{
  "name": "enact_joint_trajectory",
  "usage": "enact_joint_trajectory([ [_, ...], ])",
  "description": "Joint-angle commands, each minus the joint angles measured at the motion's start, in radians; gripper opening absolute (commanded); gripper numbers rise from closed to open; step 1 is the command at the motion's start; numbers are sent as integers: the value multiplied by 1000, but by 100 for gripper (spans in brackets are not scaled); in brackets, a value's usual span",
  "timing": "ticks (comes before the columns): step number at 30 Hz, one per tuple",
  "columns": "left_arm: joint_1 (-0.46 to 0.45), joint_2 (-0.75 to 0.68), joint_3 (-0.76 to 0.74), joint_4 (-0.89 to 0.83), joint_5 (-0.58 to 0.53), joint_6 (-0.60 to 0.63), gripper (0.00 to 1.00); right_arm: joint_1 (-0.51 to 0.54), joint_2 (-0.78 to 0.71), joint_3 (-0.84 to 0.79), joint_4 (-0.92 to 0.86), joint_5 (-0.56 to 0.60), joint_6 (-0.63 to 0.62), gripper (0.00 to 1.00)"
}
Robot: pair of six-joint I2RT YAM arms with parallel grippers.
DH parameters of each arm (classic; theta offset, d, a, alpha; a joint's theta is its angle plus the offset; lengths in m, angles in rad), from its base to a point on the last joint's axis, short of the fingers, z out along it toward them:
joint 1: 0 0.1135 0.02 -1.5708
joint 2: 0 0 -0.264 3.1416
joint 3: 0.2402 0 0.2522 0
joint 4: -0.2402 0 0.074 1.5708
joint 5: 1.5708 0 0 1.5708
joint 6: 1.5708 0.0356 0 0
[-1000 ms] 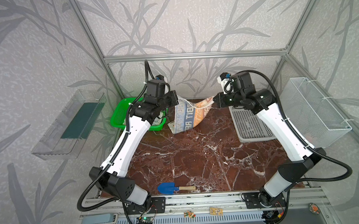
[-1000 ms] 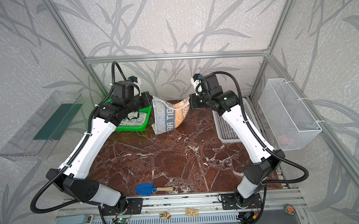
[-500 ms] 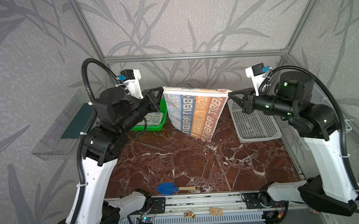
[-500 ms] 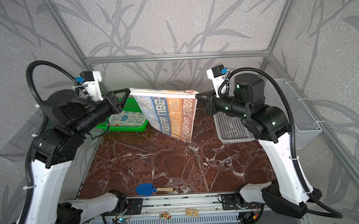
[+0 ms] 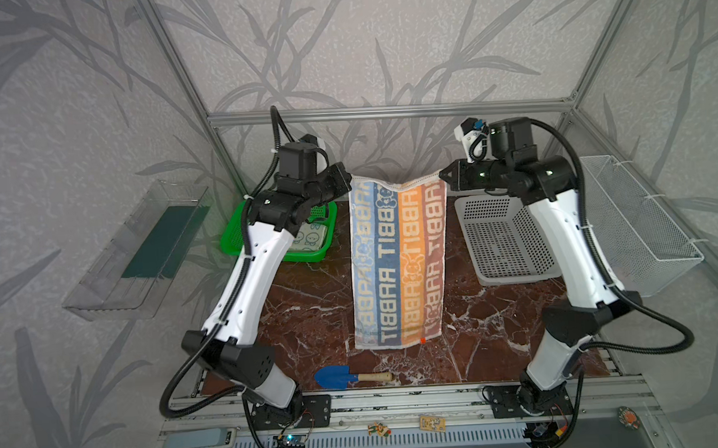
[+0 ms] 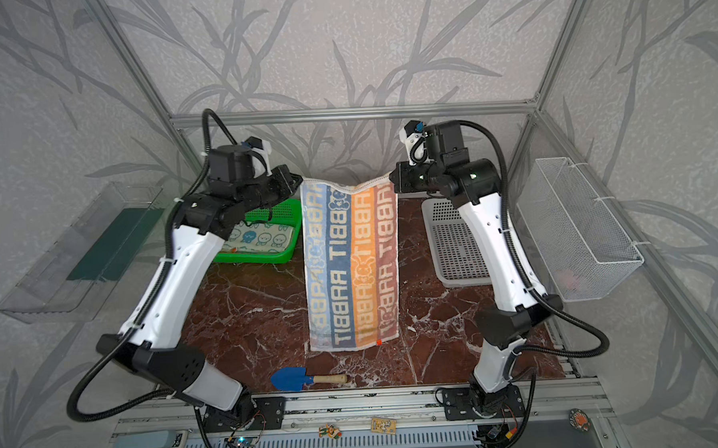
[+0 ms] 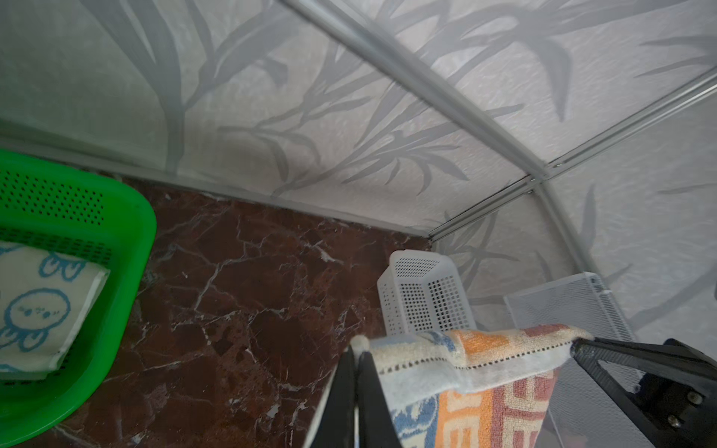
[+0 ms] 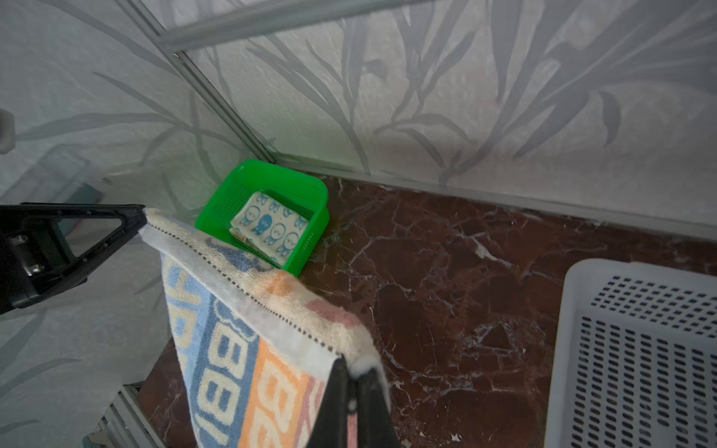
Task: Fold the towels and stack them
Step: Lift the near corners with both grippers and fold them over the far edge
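The orange-blue striped towel (image 5: 398, 265) (image 6: 351, 267) with "RABBIT" lettering hangs spread out between both grippers over the middle of the marble table. My left gripper (image 5: 349, 179) (image 7: 357, 347) is shut on its far-left corner. My right gripper (image 5: 442, 175) (image 8: 351, 368) is shut on its far-right corner. The hemmed edge (image 7: 485, 360) sags slightly between them. The towel's lower edge reaches toward the table front. A folded cream towel with blue bunny faces (image 5: 308, 239) (image 8: 271, 227) lies in the green basket (image 5: 267, 258) at the back left.
A white perforated basket (image 5: 499, 235) (image 8: 640, 349) stands at the back right. A blue trowel (image 5: 335, 377) with a wooden handle lies near the front edge. A wire basket (image 5: 636, 221) hangs on the right wall, a clear tray (image 5: 142, 251) on the left wall.
The striped towel was bunched at the back, then lifted high and stretched. Both arms have since come down and it hangs full length, flat and square.
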Motion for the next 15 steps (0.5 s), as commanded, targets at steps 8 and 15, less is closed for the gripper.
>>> enact_joint_trajectory([
  [8, 56, 352, 75, 33, 114, 29, 0, -57, 392, 148, -76, -127, 14, 0],
  [15, 73, 404, 0, 28, 132, 58, 0, -47, 474, 86, -77, -167, 4, 0],
])
